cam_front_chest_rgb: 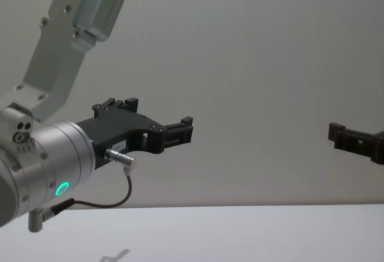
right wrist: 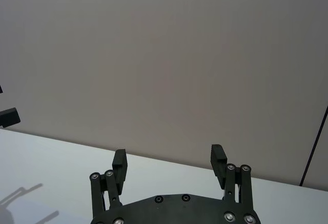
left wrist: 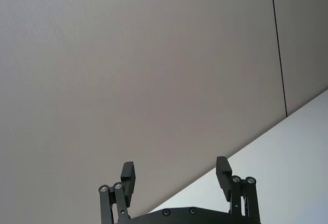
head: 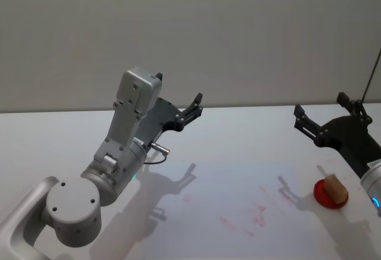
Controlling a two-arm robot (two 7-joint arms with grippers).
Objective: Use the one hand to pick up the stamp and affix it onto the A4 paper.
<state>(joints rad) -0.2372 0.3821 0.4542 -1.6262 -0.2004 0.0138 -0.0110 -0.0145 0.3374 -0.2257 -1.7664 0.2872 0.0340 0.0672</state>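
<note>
The stamp, a wooden handle on a round red base, stands on the white table near the right edge. The A4 paper lies flat in the middle and carries faint red marks. My right gripper, the hand, hovers open and empty above the table, beyond the stamp and apart from it. Its fingertips point toward the grey wall. My left gripper is raised on the left, open and empty, aimed up at the wall; it is also seen in the left wrist view.
The white table runs back to a plain grey wall. The left arm's silver wrist and elbow bulk over the near-left corner. A thin dark line runs down the wall at the far right.
</note>
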